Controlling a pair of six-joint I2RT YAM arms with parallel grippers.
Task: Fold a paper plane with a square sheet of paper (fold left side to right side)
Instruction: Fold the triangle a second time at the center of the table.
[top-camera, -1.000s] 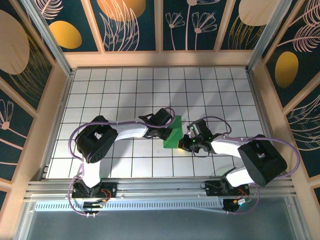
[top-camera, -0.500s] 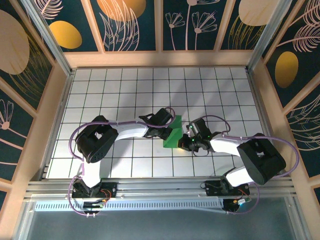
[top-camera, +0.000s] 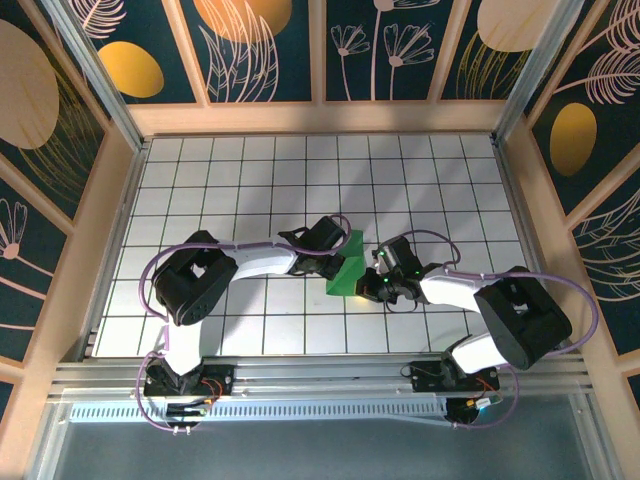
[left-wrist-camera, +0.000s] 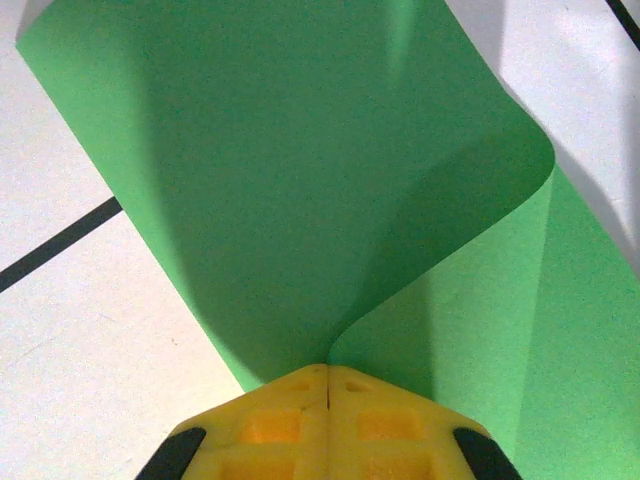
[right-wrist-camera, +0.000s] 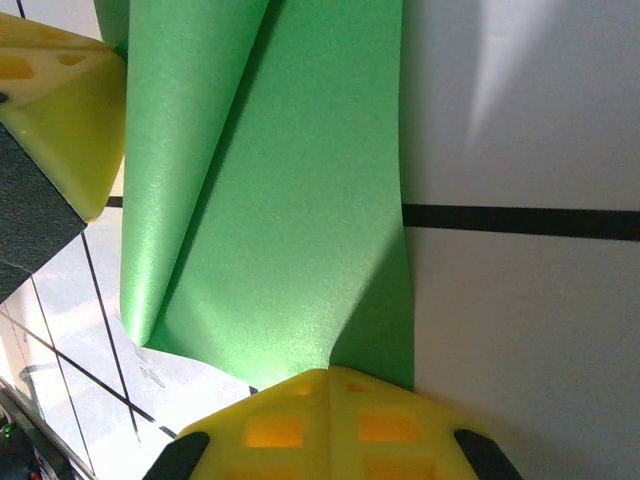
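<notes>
Green paper (top-camera: 351, 258) lies near the middle of the white tiled table (top-camera: 250, 180), caught between the 2 grippers. From above, the left gripper (top-camera: 338, 262) meets the sheet on its left side and the right gripper (top-camera: 370, 288) meets it at its near right end.

In the left wrist view the left gripper (left-wrist-camera: 327, 372) has its yellow fingertips pressed together on an edge of the green paper (left-wrist-camera: 300, 170). The edge is lifted and the sheet curls over in a soft loop above the part that lies flat on the tiles.

In the right wrist view the right gripper (right-wrist-camera: 330, 375) is likewise pinched tight on the near edge of the green paper (right-wrist-camera: 280, 200). The sheet runs away from it with a rolled, uncreased bend along its left side and a straight right edge crossing a black tile line. A yellow finger (right-wrist-camera: 50, 110) of the left gripper sits just beside the sheet at the upper left.
</notes>
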